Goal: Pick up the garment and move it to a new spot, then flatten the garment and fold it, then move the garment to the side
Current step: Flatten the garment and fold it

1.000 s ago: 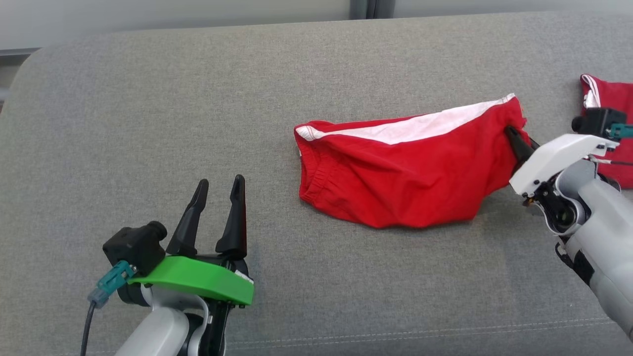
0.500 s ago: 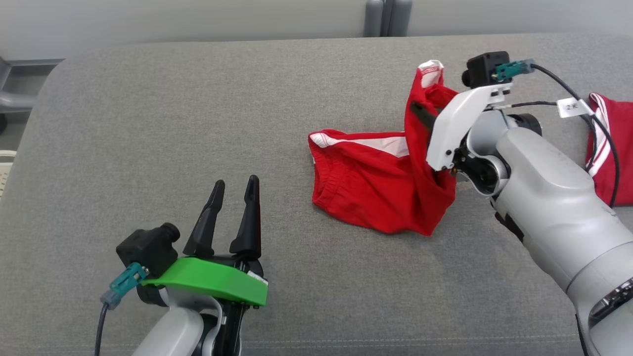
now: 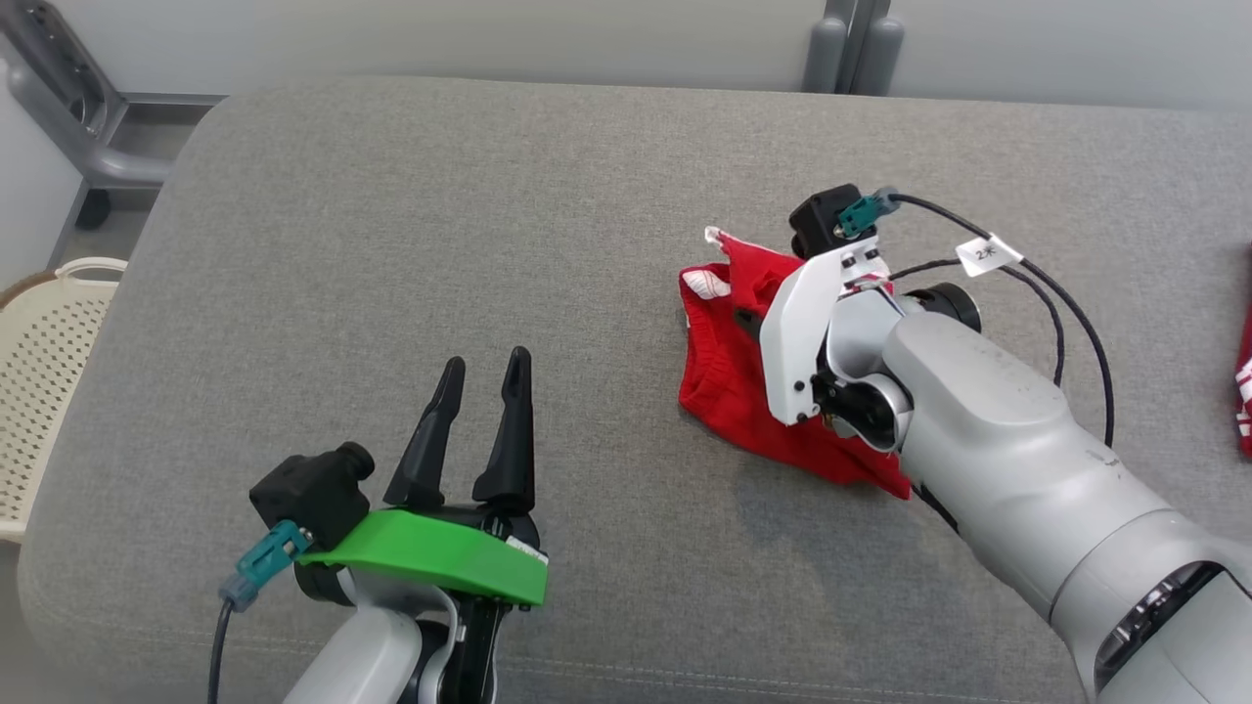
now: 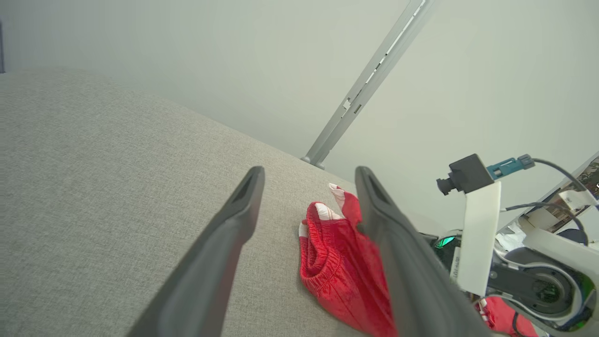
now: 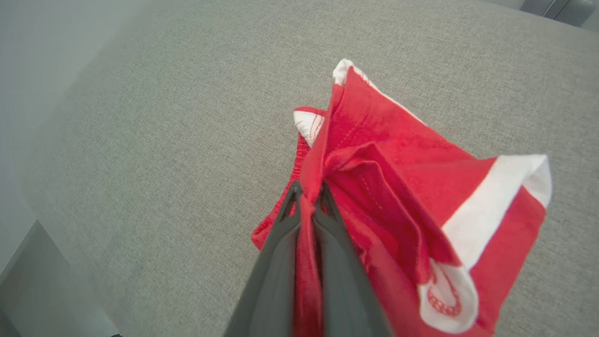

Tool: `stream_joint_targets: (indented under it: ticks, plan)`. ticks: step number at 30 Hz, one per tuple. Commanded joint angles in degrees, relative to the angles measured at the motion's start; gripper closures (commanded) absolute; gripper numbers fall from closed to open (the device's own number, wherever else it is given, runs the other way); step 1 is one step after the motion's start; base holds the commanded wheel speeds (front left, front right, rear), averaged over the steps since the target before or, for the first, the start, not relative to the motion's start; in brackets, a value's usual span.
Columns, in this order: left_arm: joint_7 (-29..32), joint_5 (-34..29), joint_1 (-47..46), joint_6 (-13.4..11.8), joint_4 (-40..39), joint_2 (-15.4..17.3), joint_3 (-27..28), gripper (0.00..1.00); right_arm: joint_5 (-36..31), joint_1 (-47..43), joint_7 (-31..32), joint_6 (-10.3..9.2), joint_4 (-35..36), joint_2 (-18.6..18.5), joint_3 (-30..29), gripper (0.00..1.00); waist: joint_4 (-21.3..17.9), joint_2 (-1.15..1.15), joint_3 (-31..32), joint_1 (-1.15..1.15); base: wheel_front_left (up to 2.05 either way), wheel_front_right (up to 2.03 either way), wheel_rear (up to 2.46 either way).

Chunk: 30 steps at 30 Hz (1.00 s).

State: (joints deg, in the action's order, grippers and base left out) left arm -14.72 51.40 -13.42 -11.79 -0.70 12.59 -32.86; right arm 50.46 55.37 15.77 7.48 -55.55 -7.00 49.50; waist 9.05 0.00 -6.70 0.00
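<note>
**Grey cushion [image 3: 391, 244], red shorts [image 3: 719, 391] bunched under the right claw [image 3: 748, 321]**

Head view: the shorts sit right of centre on the cushion, heaped. One hem corner pokes up and the lower edge rests on the fabric. The right claw goes into the heap from above. The left claw [image 3: 486, 359] hovers near the front edge with its fingers apart and nothing between them, well apart from the shorts. A pale basket [image 3: 49, 323] stands off the cushion's left end. A second red garment [image 3: 1244, 391] shows at the far right edge.

Left wrist view: the waistband end lies on the cushion beyond the spread fingers, with the right arm beside it.

Right wrist view: the fingers are together, clamped on a thin ridge of red cloth. The white-striped leg hangs loose to one side.

Step, as I read it: folding the shorts, leg end over toward the waistband. To do it well, leave the waistband lying on the cushion and keep the pinch firm. Then lay the held end down on the waistband part and let go to finish the fold.

Against a second ago: the shorts lay stretched out, white stripe along the top, with the right claw at their right end. Now that end is drawn over toward the waistband. The camera has swung too, which brings the basket into the picture. The left claw's pose is unchanged.
</note>
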Motion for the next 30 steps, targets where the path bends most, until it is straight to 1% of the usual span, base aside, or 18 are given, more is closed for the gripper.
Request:
stream_joint_targets:
  ticks: [1, 7, 8, 9, 10, 11, 12, 13, 17, 21, 24, 28, 30]
  plan:
    - [-0.3, -0.2, 1.1, 0.2, 0.2, -0.2, 0.3, 0.0, -0.5, -1.0, 0.3, 0.02, -0.2, 0.2, 0.5, 1.0, 0.5, 0.0, 0.1, 0.0, 0.0, 0.0, 0.0]
    - [-0.4, -0.5, 1.2, 0.8, 0.7, -0.7, 0.5, 0.0, -1.9, -2.2, 0.7, 0.02, -1.1, 1.0, 1.6, 1.0, 0.8, 0.0, 0.1, 0.0, 0.0, 0.0, 0.0]
    - [-0.4, -0.5, 1.2, 0.8, 0.7, -0.7, 0.5, 0.0, -2.0, -2.5, 0.6, 0.02, -1.2, 1.1, 1.8, 0.91, 0.8, 0.0, 0.1, 0.0, 0.0, 0.0, 0.0]
    - [-0.4, -0.6, 1.2, 0.8, 0.8, -0.7, 0.6, 0.0, -2.0, -2.6, 0.5, 0.02, -1.3, 1.2, 1.9, 0.71, 0.7, 0.0, 0.1, 0.0, 0.0, 0.0, 0.0]
    - [-0.4, -0.6, 1.2, 0.8, 0.8, -0.7, 0.6, 0.0, -2.0, -2.6, 0.5, 0.02, -1.3, 1.2, 1.9, 0.71, 0.7, 0.0, 0.1, 0.0, 0.0, 0.0, 0.0]
    - [-0.4, -0.6, 1.2, 0.8, 0.8, -0.7, 0.6, 0.0, -2.1, -2.6, 0.4, 0.02, -1.3, 1.4, 1.9, 0.53, 0.6, 0.0, 0.2, 0.0, 0.0, 0.0, 0.0]
    - [-0.4, -0.7, 1.3, 0.8, 0.9, -0.6, 0.7, 0.0, -2.1, -2.7, 0.4, 0.02, -1.2, 1.5, 2.0, 0.09, 0.5, 0.0, 0.3, 0.0, 0.0, 0.0, 0.0]
    - [-0.5, -0.7, 1.4, 0.8, 0.9, -0.5, 0.7, 0.0, -1.9, -2.7, 0.3, 0.02, -0.8, 1.6, 2.0, 0.0, 0.3, 0.0, 0.4, 0.0, 0.0, 0.0, 0.0]
    - [-0.5, -0.7, 1.8, 0.4, 1.0, 0.0, 0.9, 0.0, -1.0, -2.5, -0.7, 0.02, 1.4, 1.5, 1.6, 0.0, -0.8, 0.0, 1.1, 0.0, 0.0, 0.0, 0.0]
    - [-0.1, -0.8, 2.6, -0.1, 0.5, 0.6, 0.9, 0.0, 0.2, -2.0, -1.8, 0.01, 4.8, 0.1, 0.7, 0.0, -2.4, 0.0, 2.0, 0.0, 0.0, 0.0, 0.0]
    - [0.3, -1.1, 2.7, -0.5, -0.2, 1.0, 1.0, 0.0, 0.9, -1.6, -3.3, 0.01, 7.7, -2.0, -0.9, 0.0, -3.7, 0.0, 2.2, 0.0, 0.0, 0.0, 0.0]
    - [0.6, -1.3, 3.4, -1.2, -1.1, 1.9, 1.0, 0.0, 0.4, -1.8, -7.2, 0.01, 10.7, -5.6, -4.3, 0.0, -5.4, 0.0, 2.3, 0.0, 0.0, 0.0, 0.0]
    - [0.8, -1.5, 3.5, -1.6, -1.6, 2.2, 1.0, 0.0, 0.7, -2.8, -9.3, 0.02, 11.7, -6.9, -6.6, 0.0, -6.2, 0.0, 2.3, 0.0, 0.0, 0.0, 0.0]
